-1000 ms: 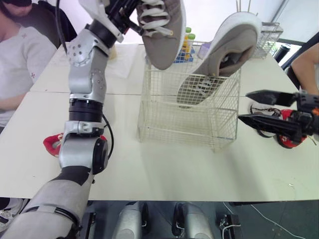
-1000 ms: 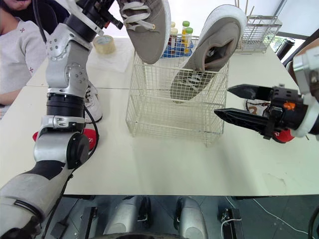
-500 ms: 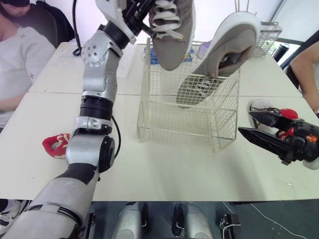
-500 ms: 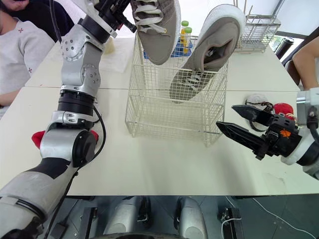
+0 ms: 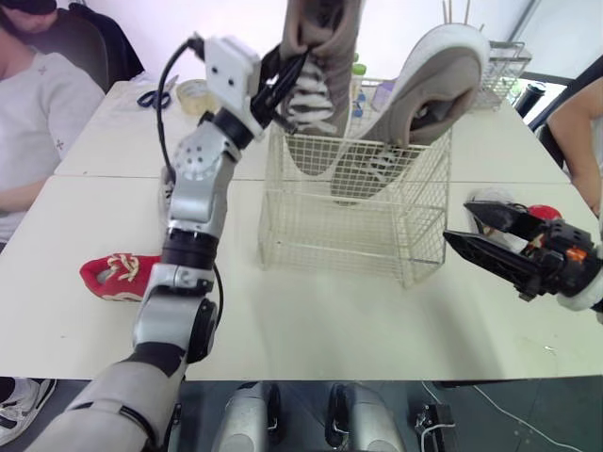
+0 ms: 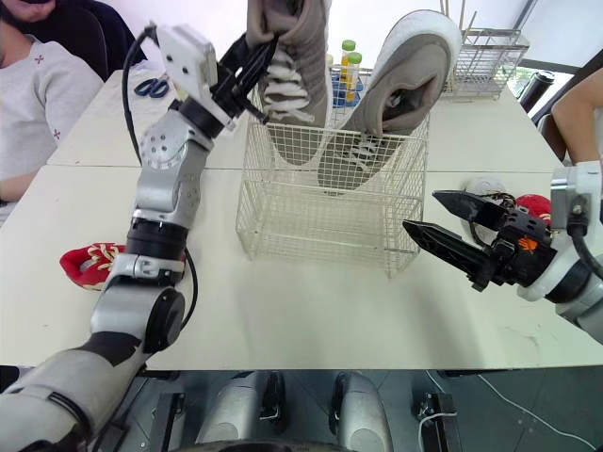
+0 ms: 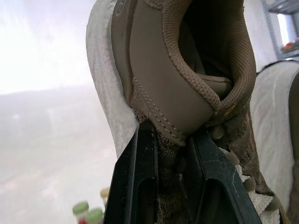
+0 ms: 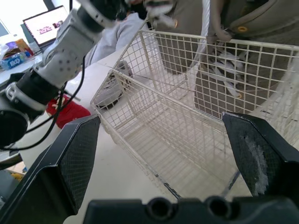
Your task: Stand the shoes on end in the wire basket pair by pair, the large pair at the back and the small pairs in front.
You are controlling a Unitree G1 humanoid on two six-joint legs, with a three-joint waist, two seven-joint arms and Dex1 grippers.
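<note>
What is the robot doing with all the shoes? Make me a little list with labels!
Left arm: left gripper shut on the heel of the held shoe
Held shoe: toe pointing down, dipped into the wire basket
In the basket: other big shoe, toe down and leaning
Right arm: right gripper open, hovering over the table to the right of the basket
On the table: small red shoe lying left of the basket
Not yet done: small shoes in front
</note>
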